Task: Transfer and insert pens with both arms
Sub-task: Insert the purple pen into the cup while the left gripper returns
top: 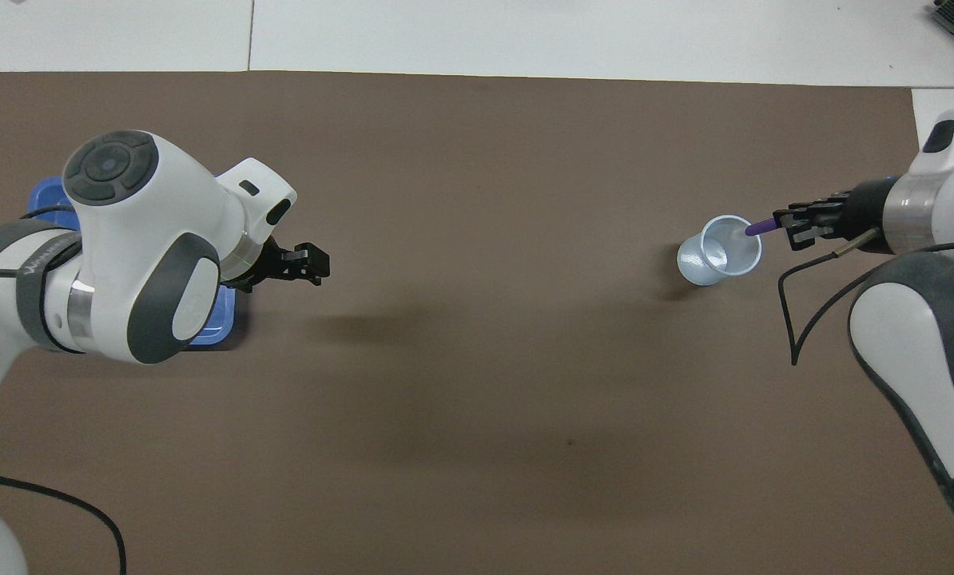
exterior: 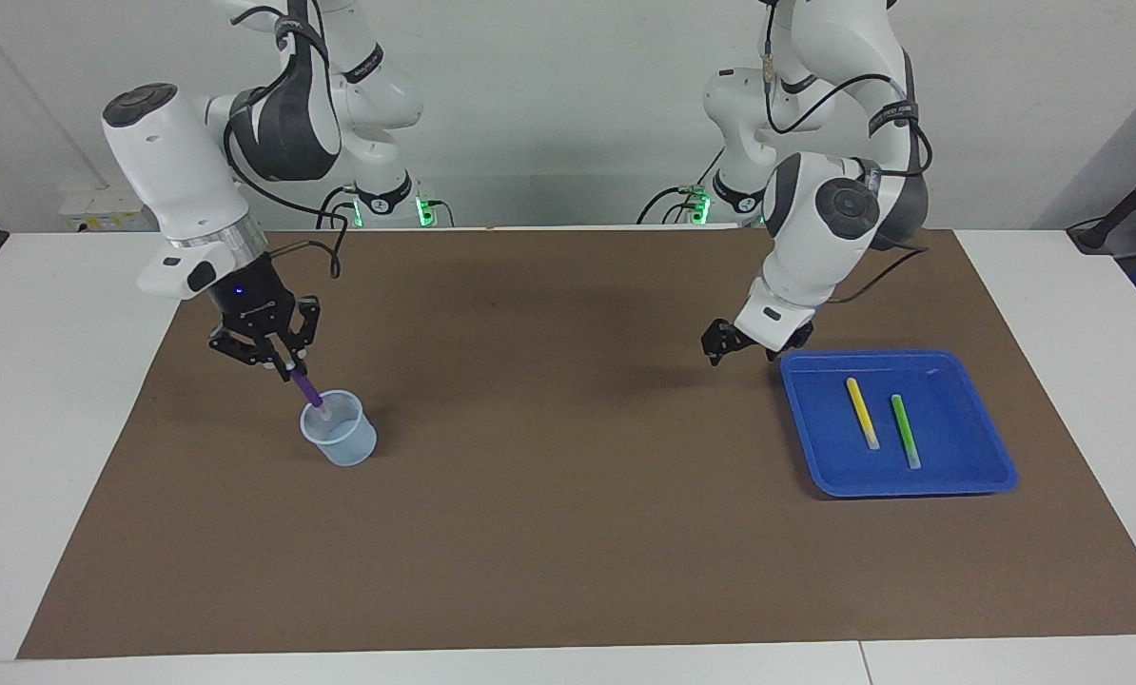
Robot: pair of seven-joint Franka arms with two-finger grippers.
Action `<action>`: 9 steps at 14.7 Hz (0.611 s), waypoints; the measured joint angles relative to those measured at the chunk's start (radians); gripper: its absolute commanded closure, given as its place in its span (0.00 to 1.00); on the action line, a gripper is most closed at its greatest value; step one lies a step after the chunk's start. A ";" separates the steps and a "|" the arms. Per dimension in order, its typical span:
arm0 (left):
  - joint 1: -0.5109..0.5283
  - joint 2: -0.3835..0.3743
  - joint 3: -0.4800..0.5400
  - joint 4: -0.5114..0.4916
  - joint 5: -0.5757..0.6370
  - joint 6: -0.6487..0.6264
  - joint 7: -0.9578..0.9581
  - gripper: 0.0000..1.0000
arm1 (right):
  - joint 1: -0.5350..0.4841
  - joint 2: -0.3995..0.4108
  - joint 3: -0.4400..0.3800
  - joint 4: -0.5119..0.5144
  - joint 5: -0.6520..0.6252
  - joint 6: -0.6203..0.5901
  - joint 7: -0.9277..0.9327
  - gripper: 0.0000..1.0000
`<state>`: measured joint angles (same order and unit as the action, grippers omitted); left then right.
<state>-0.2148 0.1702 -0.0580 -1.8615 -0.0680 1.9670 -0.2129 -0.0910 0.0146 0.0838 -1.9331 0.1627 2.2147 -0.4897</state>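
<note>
Now purple pen (exterior: 307,387) tip in cup (exterior: 342,443); yellow pen (exterior: 862,412), green pen (exterior: 905,430) in tray (exterior: 991,463)

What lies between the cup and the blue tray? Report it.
Only bare brown mat lies on the table between the cup and the blue tray; the left gripper hangs over that stretch beside the tray, clearest in the facing view.

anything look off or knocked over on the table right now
Nothing stands out. The cup stands upright on the mat; the right claw holds the purple pen tilted, tip at the cup's mouth. The yellow pen and green pen lie in the blue tray. The left claw hangs beside the tray.
</note>
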 measured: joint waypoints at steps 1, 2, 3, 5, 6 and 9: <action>0.022 0.000 0.000 0.000 0.001 0.000 0.037 0.00 | 0.001 0.001 0.000 0.000 0.000 0.000 0.001 1.00; 0.039 0.000 0.001 0.000 0.002 0.000 0.055 0.00 | 0.001 0.003 0.000 -0.001 0.000 0.000 0.002 1.00; 0.054 0.000 0.000 0.000 0.003 0.002 0.063 0.00 | 0.001 0.007 0.000 -0.002 0.000 0.000 0.002 0.92; 0.088 0.000 0.001 -0.001 0.005 0.011 0.069 0.02 | 0.001 0.016 0.000 -0.003 0.000 0.001 0.002 0.44; 0.111 0.002 0.001 -0.003 0.006 0.025 0.082 0.02 | 0.001 0.020 0.000 -0.003 0.000 0.002 0.002 0.00; 0.194 0.036 0.001 -0.008 0.008 0.089 0.164 0.03 | 0.001 0.023 0.000 -0.002 0.000 0.003 0.013 0.00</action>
<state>-0.0206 0.2058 -0.0567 -1.8692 -0.0601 2.0558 -0.0489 -0.0904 0.0379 0.0835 -1.9356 0.1626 2.2175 -0.4767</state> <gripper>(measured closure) 0.022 0.537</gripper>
